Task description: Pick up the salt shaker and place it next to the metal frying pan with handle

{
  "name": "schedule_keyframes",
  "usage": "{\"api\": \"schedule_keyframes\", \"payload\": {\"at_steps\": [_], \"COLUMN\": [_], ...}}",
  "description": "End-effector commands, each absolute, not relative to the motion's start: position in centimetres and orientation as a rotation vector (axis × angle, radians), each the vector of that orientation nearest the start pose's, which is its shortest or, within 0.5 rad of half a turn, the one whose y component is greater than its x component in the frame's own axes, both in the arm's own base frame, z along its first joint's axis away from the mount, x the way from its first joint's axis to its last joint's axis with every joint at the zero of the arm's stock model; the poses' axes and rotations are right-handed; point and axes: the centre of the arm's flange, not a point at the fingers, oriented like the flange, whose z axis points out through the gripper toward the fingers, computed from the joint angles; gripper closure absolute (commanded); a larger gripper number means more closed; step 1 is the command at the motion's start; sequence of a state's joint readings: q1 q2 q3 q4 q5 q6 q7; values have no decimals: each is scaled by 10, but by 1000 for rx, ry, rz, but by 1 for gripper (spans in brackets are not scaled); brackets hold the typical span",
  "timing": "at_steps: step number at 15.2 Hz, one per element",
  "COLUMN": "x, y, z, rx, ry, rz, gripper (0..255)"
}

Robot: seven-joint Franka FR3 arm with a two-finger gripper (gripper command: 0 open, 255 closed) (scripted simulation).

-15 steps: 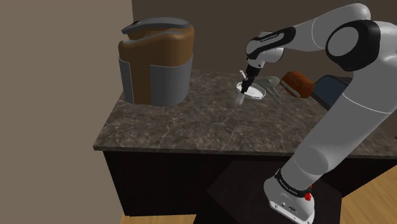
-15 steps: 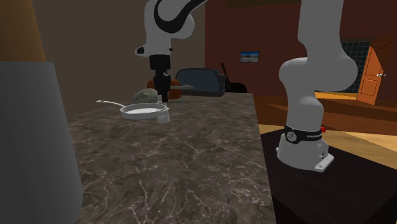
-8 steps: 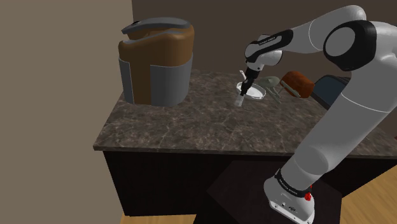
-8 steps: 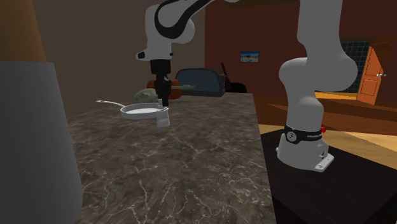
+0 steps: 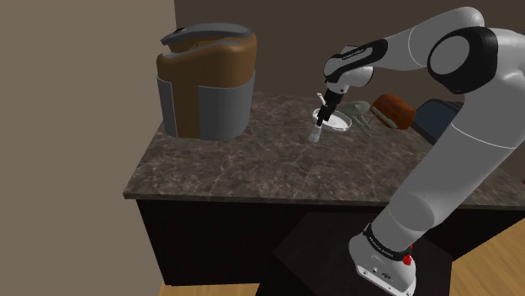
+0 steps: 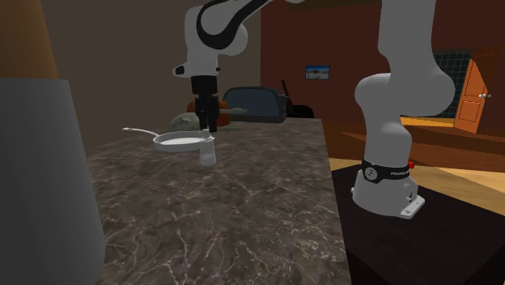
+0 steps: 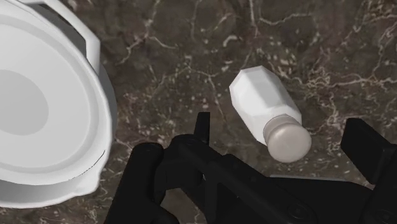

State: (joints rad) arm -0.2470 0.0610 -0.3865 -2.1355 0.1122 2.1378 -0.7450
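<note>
The salt shaker [image 7: 267,112] is a small white bottle with a grey cap. It stands on the dark marble counter, just beside the round white frying pan [image 7: 38,108]. My gripper [image 7: 283,137] is open, its black fingers [image 7: 202,127] apart on either side of the shaker's cap and not touching it. In the second exterior view the shaker [image 6: 208,154] sits just below the gripper [image 6: 205,126], at the near rim of the pan [image 6: 180,142], whose thin handle [image 6: 137,129] points left. In the shoulder view the shaker [image 5: 316,133] is to the left of the pan [image 5: 338,121].
A big brown and grey appliance [image 5: 206,80] stands at the counter's far left in the shoulder view. Behind the pan lie a greenish object [image 5: 357,109], a brown loaf [image 5: 394,109] and a dark toaster [image 5: 437,118]. The counter's front edge [image 5: 252,198] drops to dark cabinets.
The fingers have parted and let go of the shaker. It has dropped a little and now stands on the counter beside the pan. The arm has barely moved.
</note>
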Motion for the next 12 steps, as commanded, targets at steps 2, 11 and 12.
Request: {"api": "schedule_keyframes", "payload": {"at_steps": [2, 11, 12], "x": [441, 441, 441], "y": [-317, -321, -321], "z": [389, 426, 426], "rx": [-3053, -3053, -3053], "ry": [-74, -74, -74], "rz": [-5, -5, -5], "gripper": [0, 0, 0]}}
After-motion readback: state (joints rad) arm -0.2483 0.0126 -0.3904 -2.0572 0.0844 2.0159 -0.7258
